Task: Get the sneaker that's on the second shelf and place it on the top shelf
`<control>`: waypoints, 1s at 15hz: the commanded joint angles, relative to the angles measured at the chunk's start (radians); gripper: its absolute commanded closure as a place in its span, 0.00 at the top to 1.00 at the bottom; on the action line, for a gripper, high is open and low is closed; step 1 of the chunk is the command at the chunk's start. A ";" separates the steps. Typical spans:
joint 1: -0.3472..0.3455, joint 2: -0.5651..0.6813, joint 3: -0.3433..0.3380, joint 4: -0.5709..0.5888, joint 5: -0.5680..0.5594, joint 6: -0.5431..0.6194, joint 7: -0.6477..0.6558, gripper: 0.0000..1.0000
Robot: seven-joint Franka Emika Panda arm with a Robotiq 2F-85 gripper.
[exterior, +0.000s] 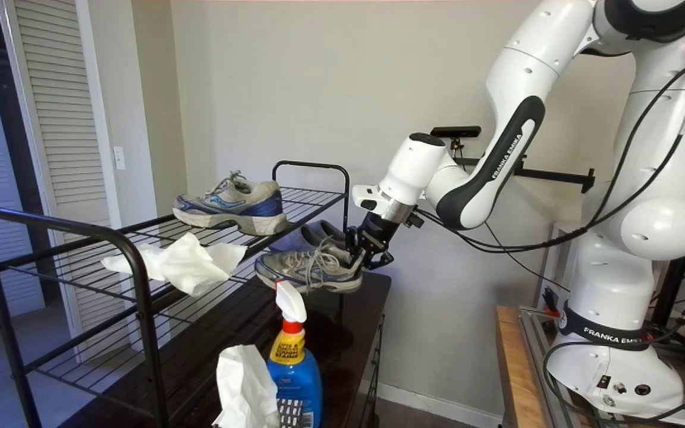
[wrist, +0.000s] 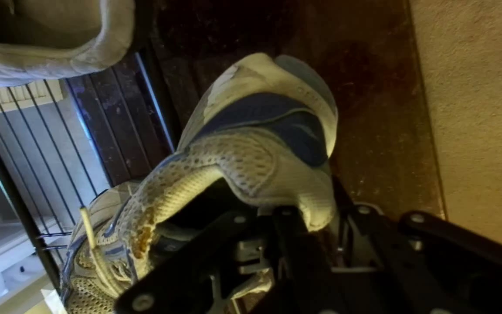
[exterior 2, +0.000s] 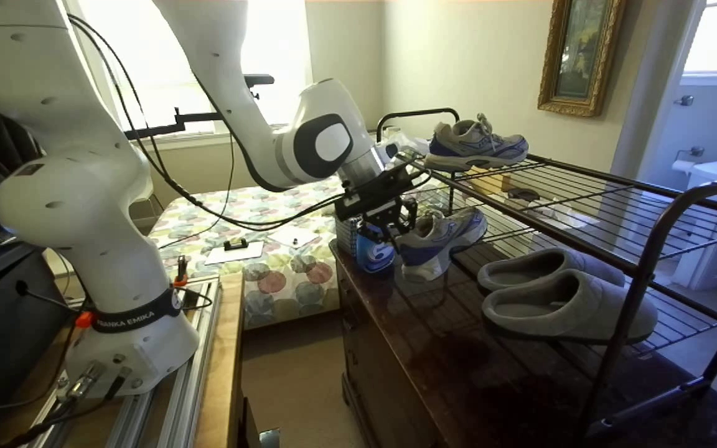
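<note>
1. The jaws pinch the sneaker (exterior: 286, 266) by its collar, near the heel.
2. It juts from the rack (exterior: 150, 336) at the second shelf (wrist: 163, 104), heel over the bench (exterior 2: 439, 348); whether it touches that shelf, I cannot tell.
3. Another sneaker (exterior: 232, 206) and paper (exterior: 191, 264) lie on the rack's top shelf (exterior 2: 542, 224).
4. A spray bottle (exterior: 296, 377) stands beside the rack.

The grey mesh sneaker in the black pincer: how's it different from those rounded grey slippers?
The grey mesh sneaker has laces; the rounded grey slippers have none. The sneaker shows blue patches; the slippers look plain. The black pincer grips the sneaker; the slippers stand clear. Both have grey uppers.
</note>
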 commanded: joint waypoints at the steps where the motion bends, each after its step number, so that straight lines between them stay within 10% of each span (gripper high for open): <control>1: 0.058 -0.123 -0.032 -0.092 0.088 -0.120 -0.035 0.05; 15: 0.148 -0.591 -0.159 -0.088 0.200 -0.750 0.105 0.05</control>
